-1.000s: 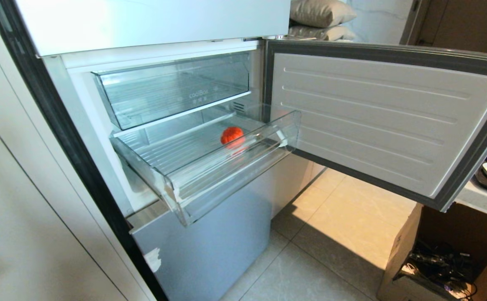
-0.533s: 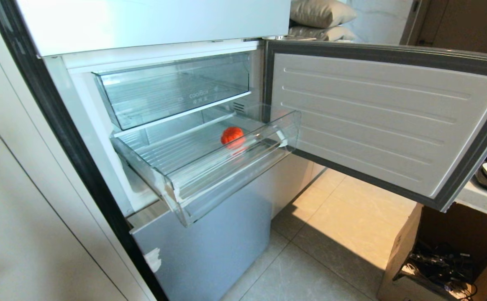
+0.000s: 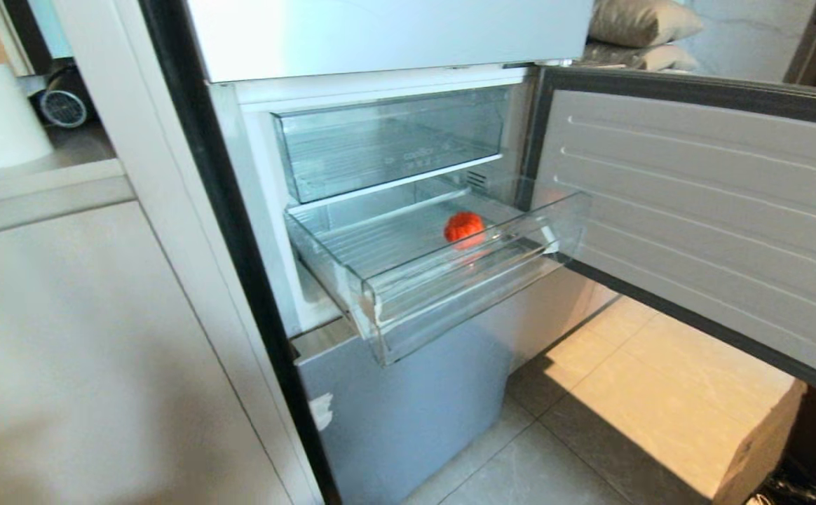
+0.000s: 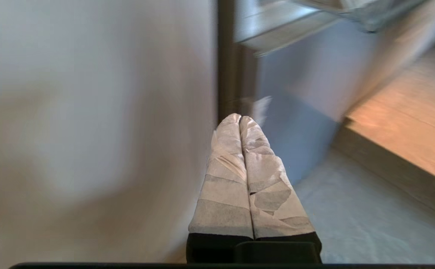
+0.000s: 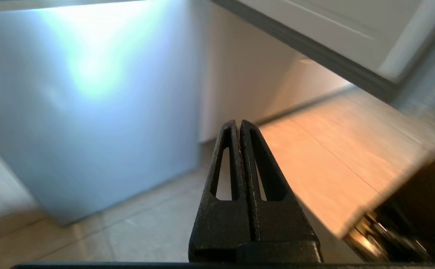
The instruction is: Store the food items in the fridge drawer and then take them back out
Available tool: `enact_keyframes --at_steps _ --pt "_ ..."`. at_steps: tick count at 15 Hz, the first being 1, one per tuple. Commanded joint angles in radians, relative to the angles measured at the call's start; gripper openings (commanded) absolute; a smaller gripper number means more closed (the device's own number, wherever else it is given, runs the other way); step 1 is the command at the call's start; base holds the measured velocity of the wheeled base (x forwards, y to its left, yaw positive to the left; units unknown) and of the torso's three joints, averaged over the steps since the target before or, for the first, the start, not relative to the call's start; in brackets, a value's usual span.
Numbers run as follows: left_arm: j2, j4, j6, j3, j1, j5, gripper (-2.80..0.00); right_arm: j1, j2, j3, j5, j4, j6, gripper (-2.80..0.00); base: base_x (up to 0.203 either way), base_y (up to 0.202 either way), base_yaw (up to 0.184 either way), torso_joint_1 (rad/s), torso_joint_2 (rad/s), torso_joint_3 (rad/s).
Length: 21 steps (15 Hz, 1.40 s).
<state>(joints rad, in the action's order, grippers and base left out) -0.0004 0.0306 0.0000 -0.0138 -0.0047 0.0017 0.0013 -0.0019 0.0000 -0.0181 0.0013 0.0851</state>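
A small red-orange ribbed fruit (image 3: 464, 227) lies inside the clear fridge drawer (image 3: 450, 294), which stands pulled out below a second clear bin (image 3: 387, 144). Neither arm shows in the head view. My left gripper (image 4: 239, 118), its fingers wrapped in pale tape, is shut and empty, low beside the blue lower fridge panel (image 4: 299, 112). My right gripper (image 5: 237, 122), black, is shut and empty, hanging over the floor tiles near the same panel (image 5: 86, 112). Both are well below the drawer.
The fridge door (image 3: 702, 210) stands swung open to the right. A cardboard box (image 3: 758, 449) sits on the floor at lower right. A pale cabinet front (image 3: 85, 365) fills the left, with a counter (image 3: 43, 182) above it. Sunlit tiles (image 3: 632, 379) lie before the fridge.
The whole head view has shifted to the right and the fridge looks a little farther off, so the camera has moved. The fruit and drawer lie as before.
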Motion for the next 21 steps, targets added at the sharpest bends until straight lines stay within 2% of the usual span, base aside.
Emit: enact_keyframes --at_steps 1,4,11,18,21 --pt "0.000 0.000 0.000 0.000 0.000 0.000 -2.80 0.000 0.002 0.000 0.000 0.002 -0.001 -2.80 0.001 -0.006 0.175 -0.002 0.00 -0.002" --pt "0.000 0.000 0.000 0.000 0.000 0.001 -2.80 0.000 0.002 0.000 0.000 0.002 -0.004 -2.80 0.000 -0.009 0.175 0.004 0.00 0.005" --pt "0.000 0.000 0.000 0.000 0.000 0.000 -2.80 0.000 0.002 0.000 0.015 -0.003 -0.071 -2.80 0.001 -0.007 0.165 0.002 0.00 0.004" --pt "0.000 0.000 0.000 0.000 0.000 0.001 -2.80 0.000 0.002 0.000 0.015 -0.004 -0.073 -2.80 0.000 0.000 0.011 0.008 -0.01 -0.008" --pt "0.000 0.000 0.000 0.000 0.000 0.000 -2.80 0.000 0.002 0.000 0.015 -0.004 -0.071 -2.80 0.000 0.000 0.000 0.193 -0.40 -0.213"
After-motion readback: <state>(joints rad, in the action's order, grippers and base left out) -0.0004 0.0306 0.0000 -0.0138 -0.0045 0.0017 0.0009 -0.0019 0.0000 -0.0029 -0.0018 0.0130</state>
